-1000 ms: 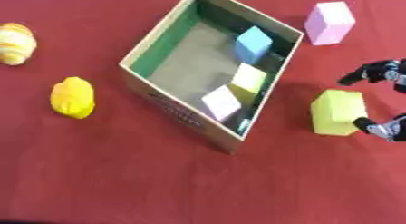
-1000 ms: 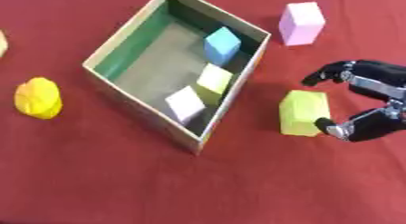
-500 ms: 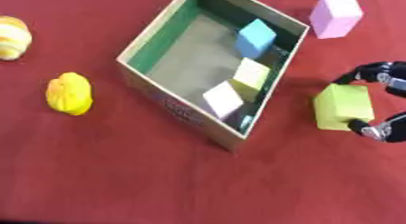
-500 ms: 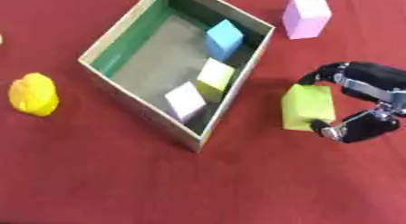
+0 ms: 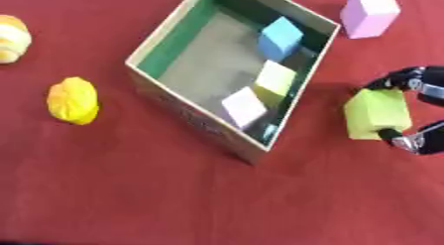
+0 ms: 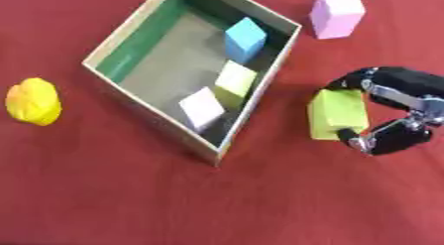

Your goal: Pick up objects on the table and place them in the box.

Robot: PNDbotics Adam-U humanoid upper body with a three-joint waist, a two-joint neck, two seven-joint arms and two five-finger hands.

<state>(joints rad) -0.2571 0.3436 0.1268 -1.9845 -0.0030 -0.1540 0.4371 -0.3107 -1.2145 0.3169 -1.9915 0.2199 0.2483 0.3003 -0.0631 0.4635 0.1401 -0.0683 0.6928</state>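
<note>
Red table [image 5: 173, 199]: box [image 5: 156, 92] centre; yellow lump [image 5: 73, 100] and striped thing [image 5: 12, 38] left of box; pink block [image 5: 369, 13], green block [image 5: 376, 113] right.

Cut-off and hidden parts

In the left eye view the right hand [image 5: 415, 110] runs off the right edge, so only fingertips and a thumb tip show; its arm is out of frame in both views. A striped yellow thing [image 5: 12, 38] at the upper left is cut by the left edge and too blurred to name. The pink block [image 6: 336, 12] loses its top at the upper edge. The box [image 5: 193, 121] wall hides at most the lower edge of the pale block inside.
</note>
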